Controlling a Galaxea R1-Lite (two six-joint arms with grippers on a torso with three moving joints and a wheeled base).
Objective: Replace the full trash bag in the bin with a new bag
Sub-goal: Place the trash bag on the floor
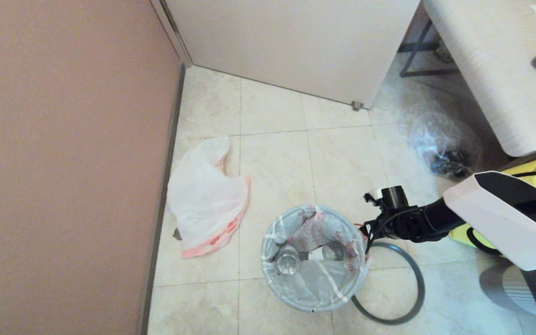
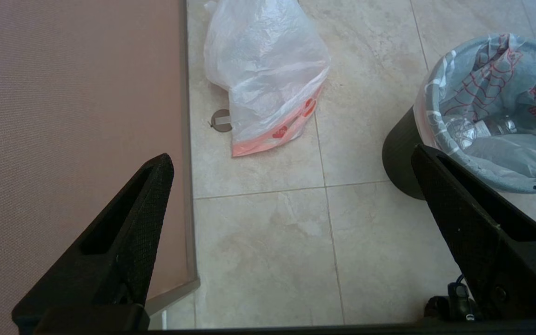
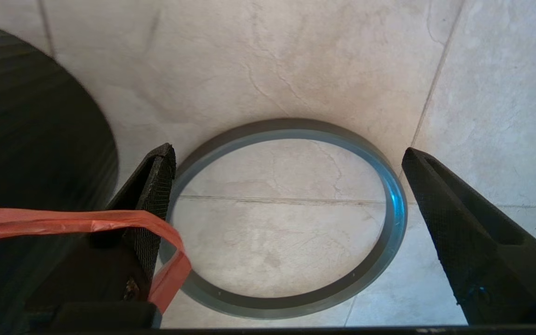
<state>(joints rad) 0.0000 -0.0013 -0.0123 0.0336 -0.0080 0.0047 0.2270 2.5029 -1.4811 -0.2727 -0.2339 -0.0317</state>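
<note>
- Two grippers for you: right gripper (image 3: 286, 160) spread above the hoop (image 3: 391, 223) at the bin's (image 1: 314, 304) four o'clock, a pink band (image 3: 63, 221) draped over one finger (image 3: 154, 186)
- Left gripper (image 2: 291, 160) spread, parked
- Full bag (image 1: 314, 242) sits in the bin
- New bag (image 1: 205, 195) lies at its ten o'clock

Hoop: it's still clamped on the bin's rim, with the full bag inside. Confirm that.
Not quite. The hoop is off the bin and lies flat on the floor beside it, as the head view shows. The full bag is inside the bin, as you say.
</note>
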